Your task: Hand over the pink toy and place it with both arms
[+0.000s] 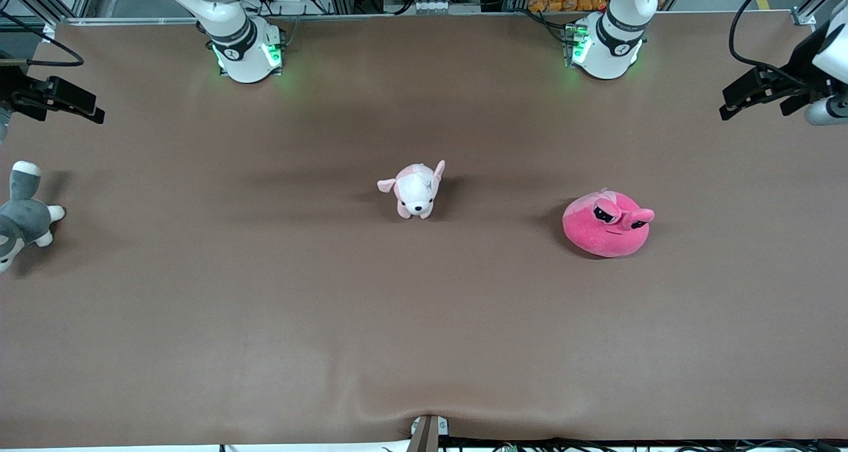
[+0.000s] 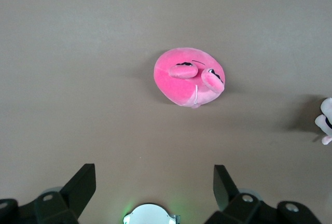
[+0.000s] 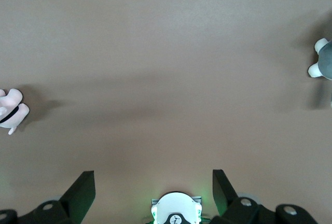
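Note:
The pink toy (image 1: 606, 225) is a round hot-pink plush with two stalk eyes. It lies on the brown table toward the left arm's end, nearer to the front camera than the left arm's base (image 1: 606, 48). It also shows in the left wrist view (image 2: 188, 77). My left gripper (image 2: 154, 168) is open and empty, held high over the table between its base and the toy; it shows at the edge of the front view (image 1: 755, 97). My right gripper (image 3: 153, 173) is open and empty, held high near its own base (image 1: 245, 51).
A small pale pink-and-white puppy plush (image 1: 416, 190) stands at the table's middle. A grey-and-white plush animal (image 1: 23, 213) lies at the table's edge toward the right arm's end. A mount (image 1: 427, 432) sits at the table's front edge.

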